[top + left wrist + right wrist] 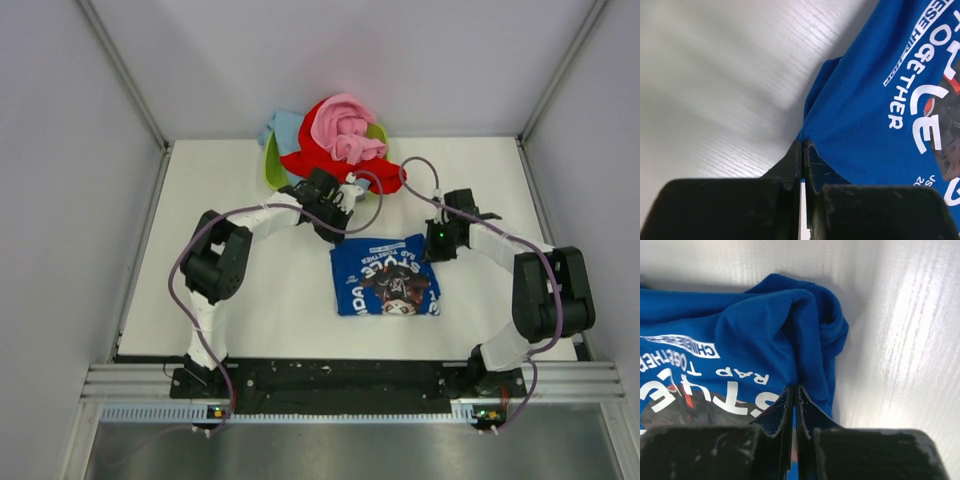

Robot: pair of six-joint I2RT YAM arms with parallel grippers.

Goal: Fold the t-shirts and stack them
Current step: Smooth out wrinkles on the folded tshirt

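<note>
Two pinches | left gripper (803, 146) clamps blue t-shirt (385, 275) far-left corner; right gripper (794, 391) far-right corner

Blue t-shirt (385, 276): royal blue, white lettering, dark cartoon print. Red t-shirt (312, 163), pink t-shirt (345, 130), light blue t-shirt (283, 125): plain. Tub (273, 172): lime green. Desk (250, 300): white.
</note>
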